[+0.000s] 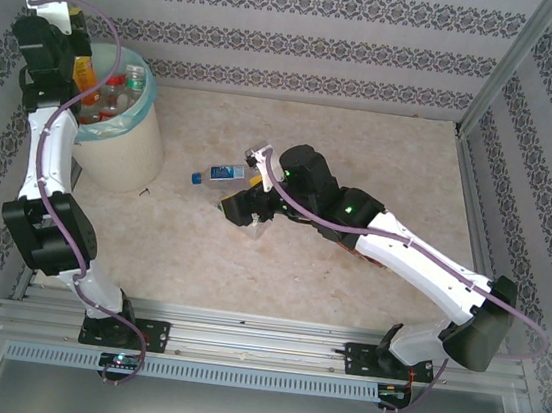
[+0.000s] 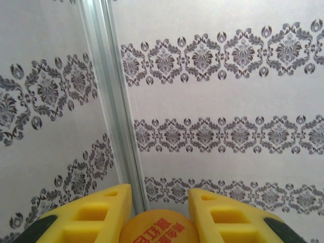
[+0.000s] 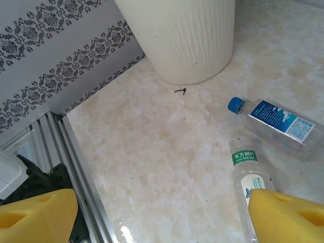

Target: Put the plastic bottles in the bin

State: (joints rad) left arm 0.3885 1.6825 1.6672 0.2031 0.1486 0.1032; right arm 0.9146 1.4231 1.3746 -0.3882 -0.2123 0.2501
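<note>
My left gripper is squeezed shut on an orange bottle, up over the edge of the bin (other bottles lie inside). My right gripper is wide open and empty, high over the table. A green-label bottle lies below one finger, with a blue-cap bottle just past it.

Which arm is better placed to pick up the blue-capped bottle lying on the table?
Right. The right gripper, open, hangs above the blue-capped bottle; the left gripper is shut on an orange bottle by the bin.
</note>
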